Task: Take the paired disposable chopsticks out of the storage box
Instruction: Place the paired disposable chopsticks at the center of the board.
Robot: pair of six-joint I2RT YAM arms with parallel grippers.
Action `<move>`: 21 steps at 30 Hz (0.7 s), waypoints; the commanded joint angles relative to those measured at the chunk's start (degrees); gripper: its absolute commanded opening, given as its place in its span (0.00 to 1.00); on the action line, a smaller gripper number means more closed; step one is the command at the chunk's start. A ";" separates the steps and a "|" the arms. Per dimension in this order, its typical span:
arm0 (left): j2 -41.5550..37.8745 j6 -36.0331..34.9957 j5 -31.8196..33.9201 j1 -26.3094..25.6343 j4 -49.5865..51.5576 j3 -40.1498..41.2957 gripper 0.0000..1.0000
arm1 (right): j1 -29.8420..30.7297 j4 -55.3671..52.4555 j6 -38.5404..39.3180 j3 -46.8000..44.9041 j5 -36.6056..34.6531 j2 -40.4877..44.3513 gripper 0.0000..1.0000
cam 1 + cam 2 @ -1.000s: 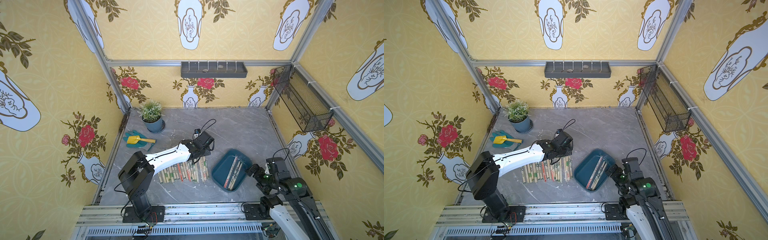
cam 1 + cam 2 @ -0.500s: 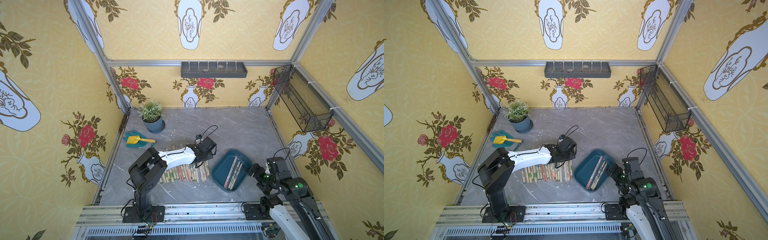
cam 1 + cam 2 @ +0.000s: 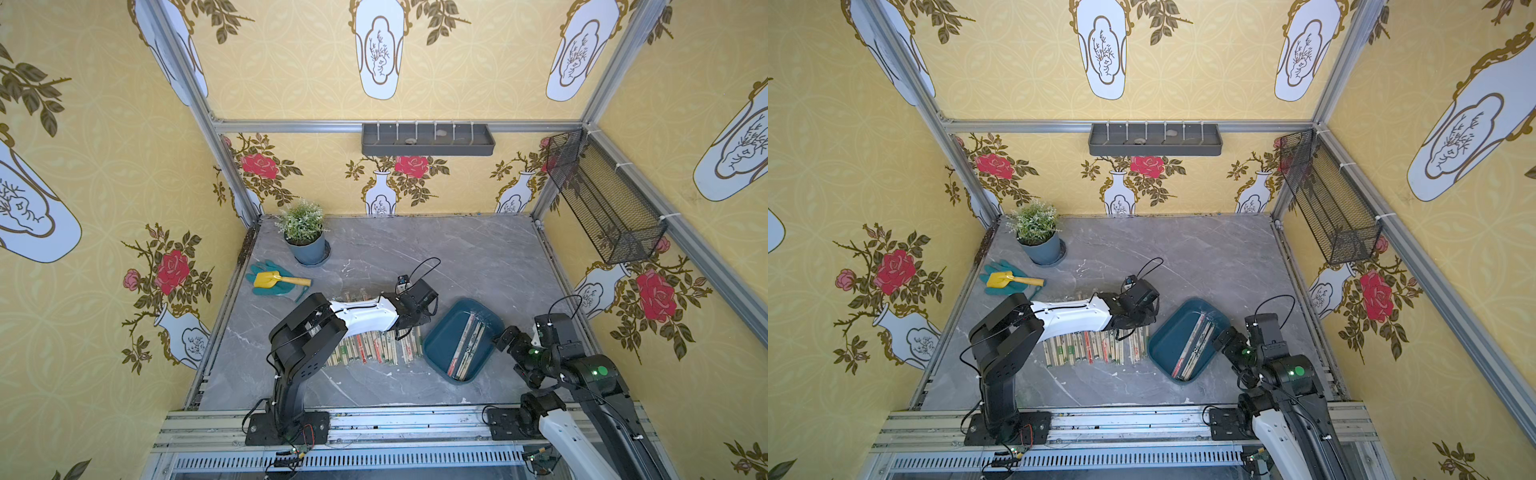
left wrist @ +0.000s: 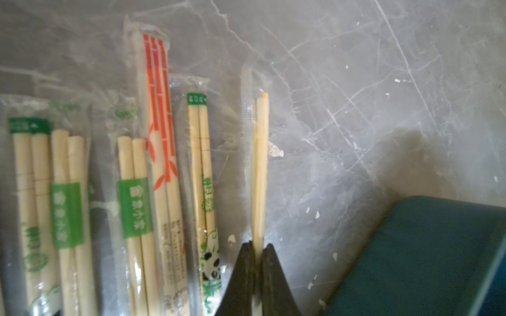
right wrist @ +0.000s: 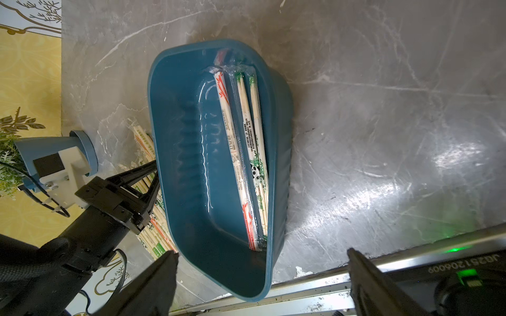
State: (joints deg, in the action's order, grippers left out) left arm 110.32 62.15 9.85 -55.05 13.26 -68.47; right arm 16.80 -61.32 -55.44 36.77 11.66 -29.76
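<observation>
The storage box (image 3: 440,345) (image 3: 1171,340) is a dark teal tray at the front right of the table, and a few paired disposable chopsticks (image 3: 467,347) (image 5: 243,153) lie along one of its long sides. Several more pairs lie side by side in a row (image 3: 374,347) (image 4: 161,164) on the table left of the box. My left gripper (image 4: 256,246) (image 3: 409,330) is low at the row's box-side end. It is shut on one sleeved pair (image 4: 260,164) that lies against the table. My right gripper (image 5: 262,273) hangs wide open and empty just off the box's near right rim (image 5: 267,273).
A potted plant (image 3: 305,237) stands at the back left. A teal glove with a yellow trowel (image 3: 272,280) lies in front of it. A grey divided shelf (image 3: 428,139) hangs on the back wall, and a black mesh basket (image 3: 602,199) on the right wall.
My left arm has folded in, and its gripper has come down and forward to the row's box-side end with a pair in it. The right arm has not moved.
</observation>
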 commanded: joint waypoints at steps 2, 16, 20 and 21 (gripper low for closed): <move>-0.25 -0.73 -0.04 0.03 -0.95 0.05 0.31 | 0.00 -0.06 0.32 0.41 -0.59 -0.12 0.97; -8.33 -9.91 3.90 -0.38 4.86 -3.18 0.44 | 0.00 1.61 0.16 -0.12 0.11 -0.91 0.97; -8.77 -15.33 3.68 -1.52 6.07 -6.12 0.45 | 0.00 2.21 0.03 -0.12 0.23 -1.18 0.98; -8.50 -17.39 3.13 -2.08 6.07 -7.15 0.45 | 0.03 2.34 0.05 -0.09 0.20 -1.27 0.98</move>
State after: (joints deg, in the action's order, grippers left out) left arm 101.54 50.98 12.84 -56.31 17.78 -74.22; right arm 16.80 -60.40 -55.44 36.71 11.81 -30.85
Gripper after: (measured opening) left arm 0.446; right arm 0.976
